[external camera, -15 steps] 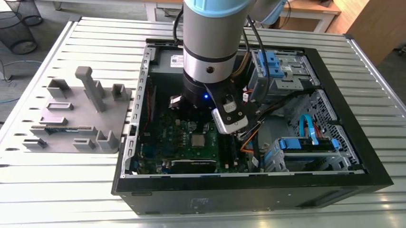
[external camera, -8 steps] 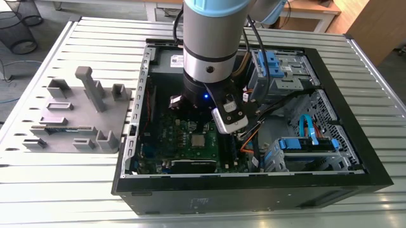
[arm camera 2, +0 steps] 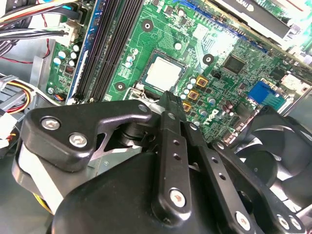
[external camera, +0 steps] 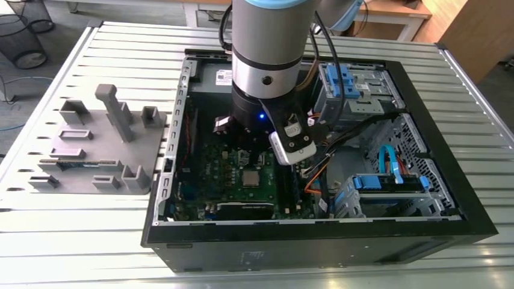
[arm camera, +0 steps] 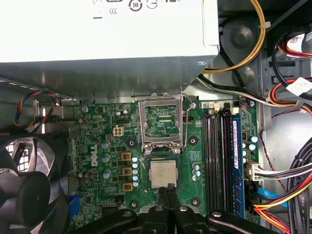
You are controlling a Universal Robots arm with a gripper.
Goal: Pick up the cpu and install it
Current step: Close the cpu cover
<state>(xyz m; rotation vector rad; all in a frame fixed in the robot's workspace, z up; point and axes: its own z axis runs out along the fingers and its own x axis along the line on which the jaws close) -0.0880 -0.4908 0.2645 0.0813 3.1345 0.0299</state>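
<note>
An open black computer case (external camera: 281,253) lies flat on a slatted metal bench (external camera: 80,241), its green motherboard (external camera: 210,174) exposed. A grey moulded holder (external camera: 96,150) sits beside it, near the bench's edge on the exterior view's left. On the board, a silver socket frame (arm camera: 161,124) stands hinged open, between a black fan (arm camera: 24,190) and memory sticks (arm camera: 219,156).

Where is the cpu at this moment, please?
The cpu lies flat on the motherboard, in the case half on the exterior view's left; in the first wrist view it sits between the raised socket frame and the end effector.
</note>
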